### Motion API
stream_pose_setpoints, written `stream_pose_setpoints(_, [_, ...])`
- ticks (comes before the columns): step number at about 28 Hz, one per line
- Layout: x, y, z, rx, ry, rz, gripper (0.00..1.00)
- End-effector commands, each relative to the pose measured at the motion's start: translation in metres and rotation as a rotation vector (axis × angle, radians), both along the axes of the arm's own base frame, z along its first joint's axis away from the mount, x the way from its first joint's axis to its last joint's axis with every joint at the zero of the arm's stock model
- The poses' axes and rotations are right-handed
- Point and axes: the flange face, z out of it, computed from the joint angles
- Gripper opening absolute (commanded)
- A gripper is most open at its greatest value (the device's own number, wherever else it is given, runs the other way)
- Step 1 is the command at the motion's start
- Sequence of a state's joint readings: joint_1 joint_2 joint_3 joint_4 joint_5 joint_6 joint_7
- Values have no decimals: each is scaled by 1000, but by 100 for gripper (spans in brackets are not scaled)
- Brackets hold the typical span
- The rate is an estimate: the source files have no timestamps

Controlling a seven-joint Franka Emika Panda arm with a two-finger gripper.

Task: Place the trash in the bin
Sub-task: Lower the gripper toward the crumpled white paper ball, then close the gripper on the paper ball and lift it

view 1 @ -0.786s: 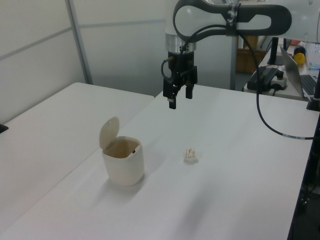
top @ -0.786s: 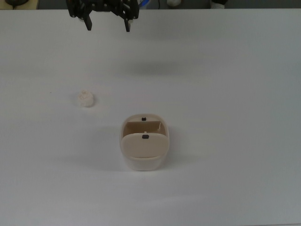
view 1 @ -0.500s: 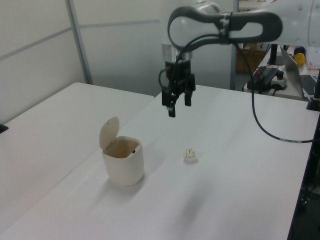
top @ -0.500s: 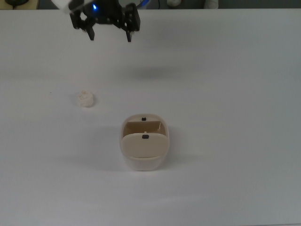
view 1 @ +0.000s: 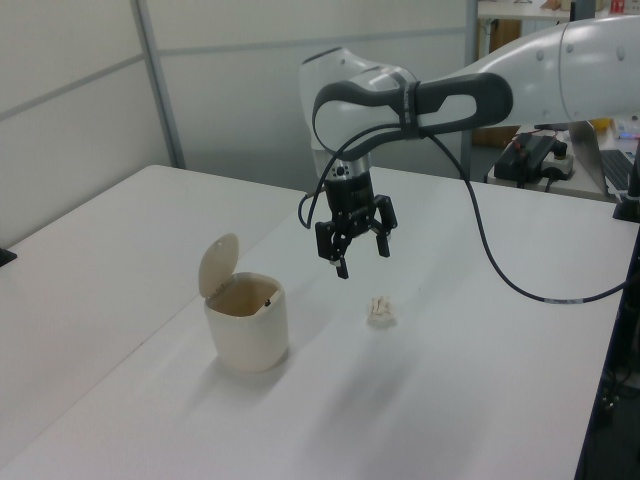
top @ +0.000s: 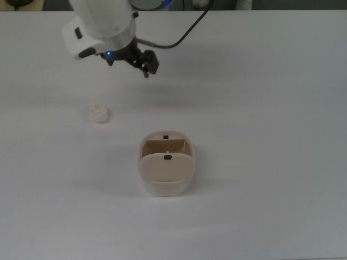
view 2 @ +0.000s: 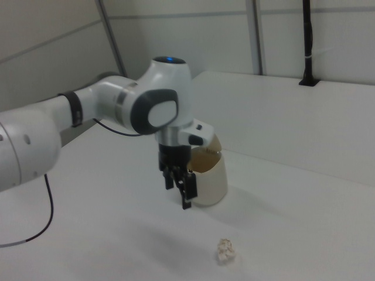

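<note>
White Panda arm (view 1: 520, 70) with glossy rounded link shells and dark grey/black joint bands. Black two-finger gripper (view 1: 360, 258) below a black wrist section; white flange block above it in the right view. Small blue light on the wrist (top: 110, 53). Black cable (view 1: 500, 270) loops loosely from the arm.

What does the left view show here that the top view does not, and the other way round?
Only the left view shows the bin's lid standing raised, both open fingers of the gripper hanging clear above the table, much of the arm, and the wall panels behind. Only the top view looks straight down into the bin, showing its two small black knobs. Both show the trash lying loose on the table, apart from bin and gripper.
</note>
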State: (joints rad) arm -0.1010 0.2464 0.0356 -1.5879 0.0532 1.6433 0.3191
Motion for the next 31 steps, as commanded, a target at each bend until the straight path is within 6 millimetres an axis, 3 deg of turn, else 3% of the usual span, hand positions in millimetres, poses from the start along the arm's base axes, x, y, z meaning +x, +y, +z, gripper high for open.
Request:
stream_pose_setpoints(1, [8, -52, -40, -21, -11, -101, 100])
stream_pose_setpoints(4, [11, -70, -61, -27, -9, -127, 100])
stream_pose_setpoints(13, [12, -85, -111, -62, 8, -130, 100])
stream_pose_setpoints(19, [15, -86, -124, -66, -4, -129, 100])
stream_pose_setpoints(25, [21, -88, -156, -77, 5, -123, 100])
stream_pose_setpoints(31, [20, -87, -164, -77, 2, -111, 98])
